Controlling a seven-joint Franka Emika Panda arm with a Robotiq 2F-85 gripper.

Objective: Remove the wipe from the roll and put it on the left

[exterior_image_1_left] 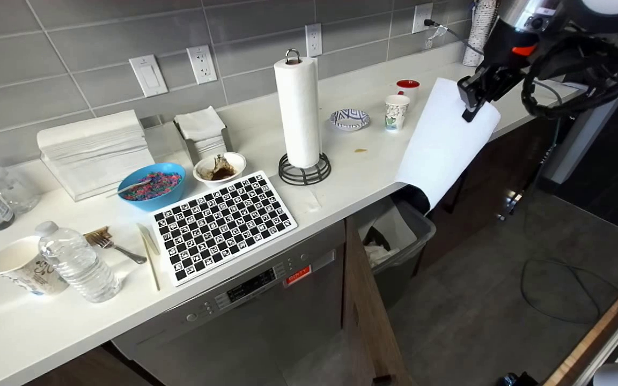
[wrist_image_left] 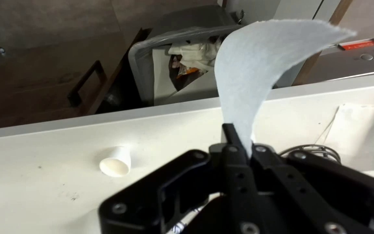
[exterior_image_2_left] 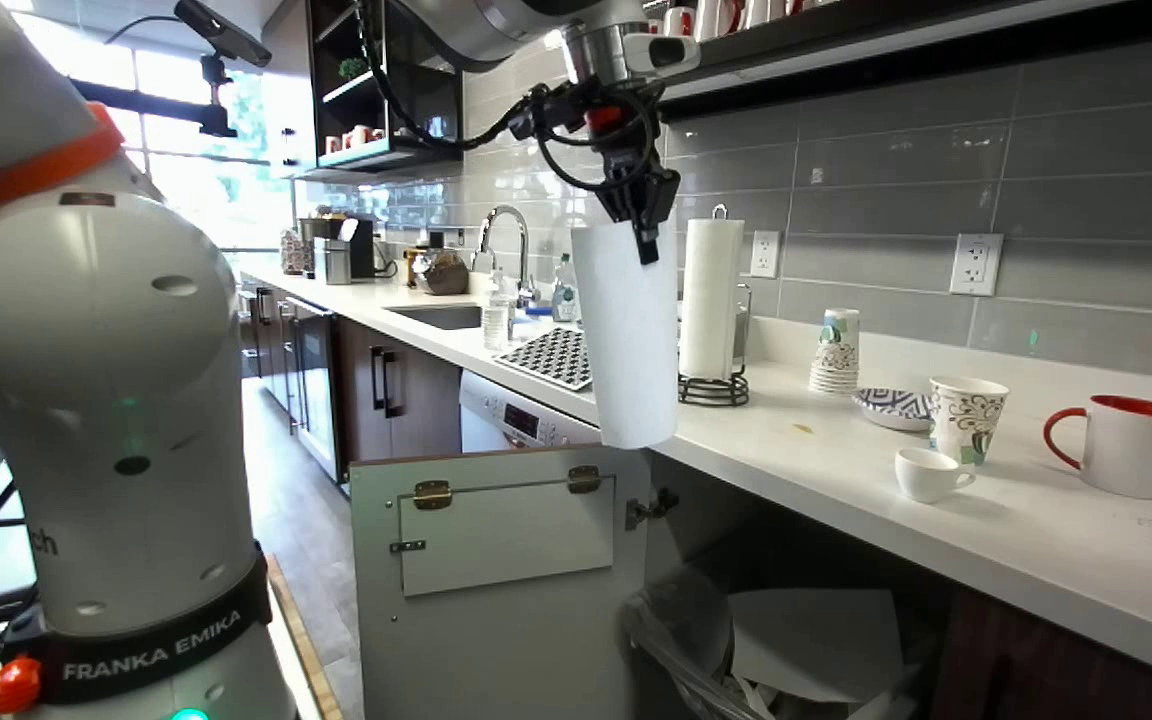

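The wipe [exterior_image_1_left: 443, 150] is a thin white sheet that hangs from my gripper [exterior_image_1_left: 471, 110] and curls at its lower end. It also shows in an exterior view [exterior_image_2_left: 626, 340] and in the wrist view [wrist_image_left: 248, 61], where my gripper [wrist_image_left: 243, 143] is shut on its upper edge. The roll [exterior_image_1_left: 299, 112] stands upright on its dark wire base [exterior_image_1_left: 304, 174] on the counter. The wipe is apart from the roll and hangs at the counter's front edge. In an exterior view the roll [exterior_image_2_left: 711, 300] is just behind the gripper [exterior_image_2_left: 648, 245].
A lined trash bin [wrist_image_left: 140, 61] stands below the counter edge behind an open cabinet door [exterior_image_2_left: 496, 640]. A patterned bowl [exterior_image_1_left: 349, 119], a paper cup [exterior_image_1_left: 396, 115], a red-rimmed mug [exterior_image_2_left: 1131, 450] and a small white cup [exterior_image_2_left: 926, 475] stand on the counter. A checkered board [exterior_image_1_left: 226, 225] lies beyond the roll.
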